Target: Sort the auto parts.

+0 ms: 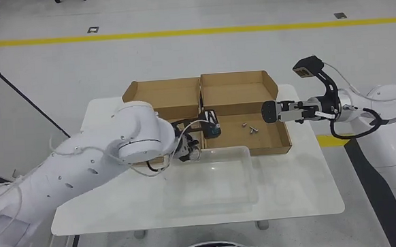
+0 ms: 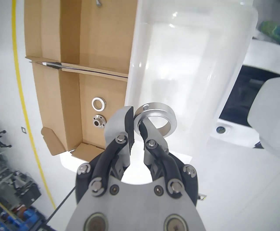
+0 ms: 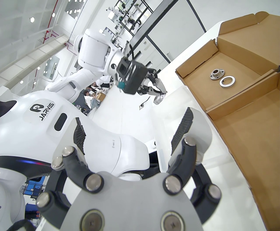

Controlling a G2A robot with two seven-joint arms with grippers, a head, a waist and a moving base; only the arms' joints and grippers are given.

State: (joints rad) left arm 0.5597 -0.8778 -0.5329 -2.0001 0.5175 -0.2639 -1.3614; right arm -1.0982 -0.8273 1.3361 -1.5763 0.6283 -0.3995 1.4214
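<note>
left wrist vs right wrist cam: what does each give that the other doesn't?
Left wrist: the left gripper shut on a metal collar, one finger through its bore, by the clear bin; a screw in the right box. Right wrist: the right gripper, open. Both: the flat ring and flanged hub side by side in the left box, plus the left gripper with its collar.

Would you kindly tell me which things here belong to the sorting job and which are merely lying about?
Job: collar in left pincer; bin; ring and flange in left box; bolts in right box.

Lying about: floor plates; yellow line; black frame beside the table.
</note>
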